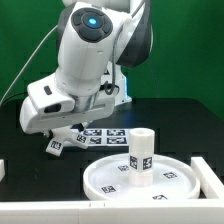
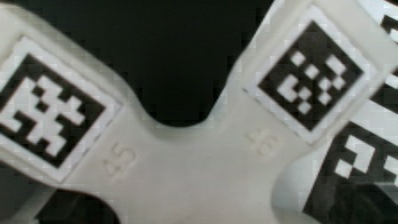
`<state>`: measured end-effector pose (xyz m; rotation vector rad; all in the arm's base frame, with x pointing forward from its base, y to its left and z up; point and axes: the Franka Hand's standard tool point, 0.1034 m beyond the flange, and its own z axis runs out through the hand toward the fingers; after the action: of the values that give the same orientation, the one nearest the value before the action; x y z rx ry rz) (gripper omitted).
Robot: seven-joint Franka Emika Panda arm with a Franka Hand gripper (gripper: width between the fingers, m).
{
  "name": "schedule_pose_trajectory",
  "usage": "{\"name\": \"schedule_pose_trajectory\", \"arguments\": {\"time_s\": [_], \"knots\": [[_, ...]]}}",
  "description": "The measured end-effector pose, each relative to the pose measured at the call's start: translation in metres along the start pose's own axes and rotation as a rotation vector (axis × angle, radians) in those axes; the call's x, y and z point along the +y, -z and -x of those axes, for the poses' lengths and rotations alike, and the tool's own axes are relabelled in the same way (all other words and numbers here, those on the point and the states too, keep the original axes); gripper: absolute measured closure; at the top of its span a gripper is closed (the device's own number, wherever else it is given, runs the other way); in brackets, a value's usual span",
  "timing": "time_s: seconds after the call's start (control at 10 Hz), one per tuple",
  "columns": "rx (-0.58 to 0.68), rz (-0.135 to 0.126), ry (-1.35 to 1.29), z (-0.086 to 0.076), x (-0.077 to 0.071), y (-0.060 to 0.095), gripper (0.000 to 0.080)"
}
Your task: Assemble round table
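Black surface [image 1: 185, 125]: cross-shaped base [image 2: 196, 165] beneath jaws, spread, not pinching; an off-centre grip could twist it, misaligning with leg [image 1: 141, 155].

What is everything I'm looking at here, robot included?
round disc: one, white, on the table, toward the exterior view's right
leg: one, white, upright on the disc
cross-shaped base: one, white, tagged, under the gripper
marker board: one, white, flat behind the disc
table: one, black
white edge pieces: several, cut off by the frame
arm: one, white
gripper: one, low over the base; jaws open
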<state>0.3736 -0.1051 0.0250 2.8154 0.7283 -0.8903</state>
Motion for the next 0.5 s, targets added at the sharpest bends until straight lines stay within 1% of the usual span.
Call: {"name": "schedule_pose_trajectory", "arguments": {"time_s": [0.4,0.5], "knots": [[-0.002,-0.004,-0.001,0.0021,0.0008,-0.004,0.015],[-0.002,-0.005,-0.001,0.0021,0.0008,-0.0041,0.0196]]}}
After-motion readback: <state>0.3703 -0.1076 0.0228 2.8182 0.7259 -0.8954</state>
